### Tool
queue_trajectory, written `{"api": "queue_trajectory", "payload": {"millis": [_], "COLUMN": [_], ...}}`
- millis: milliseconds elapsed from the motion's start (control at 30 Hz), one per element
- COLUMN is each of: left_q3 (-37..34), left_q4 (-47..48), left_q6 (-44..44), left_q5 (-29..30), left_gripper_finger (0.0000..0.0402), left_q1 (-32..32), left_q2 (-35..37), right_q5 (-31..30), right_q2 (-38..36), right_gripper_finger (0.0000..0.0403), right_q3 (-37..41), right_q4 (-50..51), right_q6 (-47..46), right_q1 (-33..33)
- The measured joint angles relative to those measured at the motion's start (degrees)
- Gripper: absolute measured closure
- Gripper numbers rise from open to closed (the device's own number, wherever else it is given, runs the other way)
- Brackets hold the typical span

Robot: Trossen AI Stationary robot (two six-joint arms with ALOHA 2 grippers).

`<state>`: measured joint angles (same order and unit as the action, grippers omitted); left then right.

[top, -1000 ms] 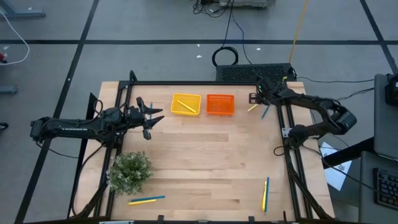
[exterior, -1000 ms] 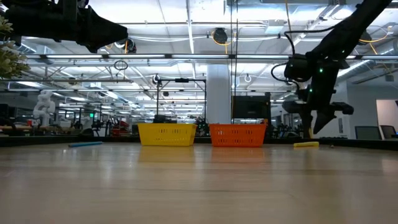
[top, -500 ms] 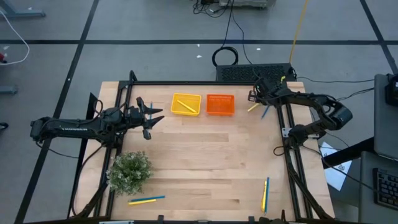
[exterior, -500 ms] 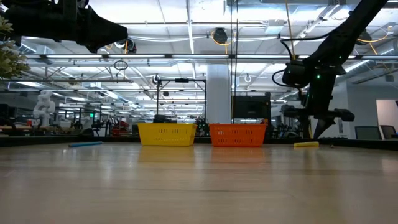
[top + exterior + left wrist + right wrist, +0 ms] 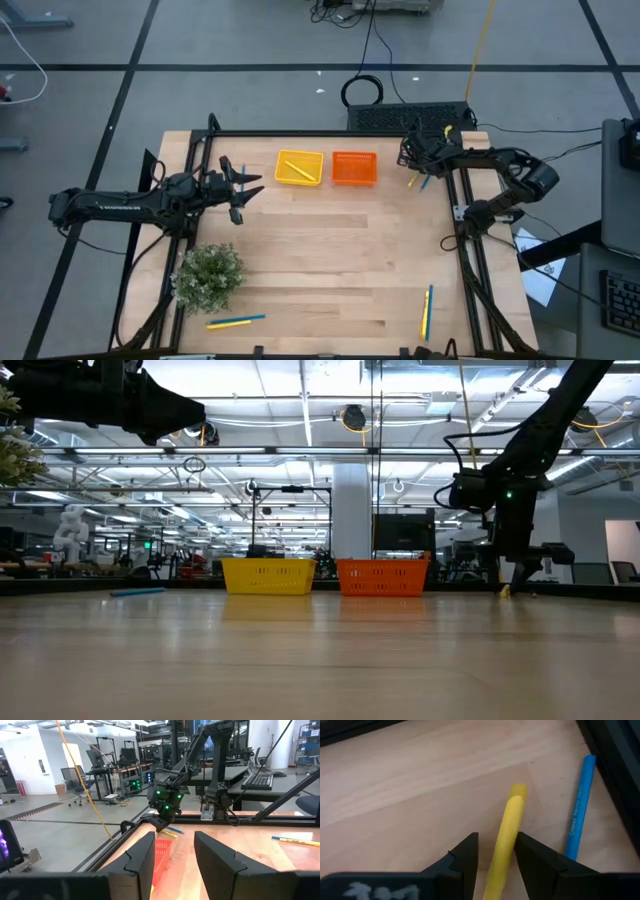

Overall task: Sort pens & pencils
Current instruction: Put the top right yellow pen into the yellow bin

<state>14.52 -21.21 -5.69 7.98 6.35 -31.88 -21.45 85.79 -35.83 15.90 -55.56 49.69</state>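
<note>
Right claw part-open, straddling yellow pencil

Both our arms are reaching inward over the table, right gripper low, left gripper raised.

We are stretching our left arm in from the left edge of the high view, and the left gripper is hovering left of centre with its fingers standing parted. We are bending our right arm in from the right edge of the high view, elbow folded at the far right, and the right gripper is pointing down in the upper right, its fingers standing slightly apart on either side of a thin stick.
</note>
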Motion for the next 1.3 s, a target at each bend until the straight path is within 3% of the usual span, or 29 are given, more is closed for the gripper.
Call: {"api": "queue_trajectory", "payload": {"millis": [300,533,733,867,1000,1133,1300], "left_q3": [0.00,0.00,0.00,0.00,0.00,0.00,0.00], "left_q4": [0.05,0.09,0.09,0.09,0.05,0.04,-0.24], "left_q6": [-0.02,-0.02,-0.05,-0.07,-0.76,-1.27,-0.39], "left_q5": [-0.01,0.00,0.01,0.01,0.03,0.03,0.01], "left_gripper_finger": [0.0259,0.0259,0.0259,0.0259,0.0259,0.0259,0.0259], "left_q1": [0.00,0.00,0.00,0.00,0.00,0.00,0.00], "left_q2": [0.00,0.00,0.02,0.02,0.02,0.02,0.00], "right_q5": [-1.19,-1.38,-1.04,0.02,-0.39,-0.39,4.32], "right_q2": [-0.16,-0.14,-0.89,-5.46,-13.66,-20.89,-24.25], "right_gripper_finger": [0.0290,0.0378,0.0378,0.0378,0.0378,0.0378,0.0378], "right_q3": [0.10,0.10,0.17,0.43,0.32,0.29,5.61], "right_q4": [-0.73,-0.63,-0.18,-0.66,-4.65,-11.12,-30.51], "right_q6": [-0.79,0.27,1.97,8.44,14.70,23.59,35.21], "right_q1": [-0.37,-0.33,-0.63,-1.84,-6.16,-14.70,-27.76]}}
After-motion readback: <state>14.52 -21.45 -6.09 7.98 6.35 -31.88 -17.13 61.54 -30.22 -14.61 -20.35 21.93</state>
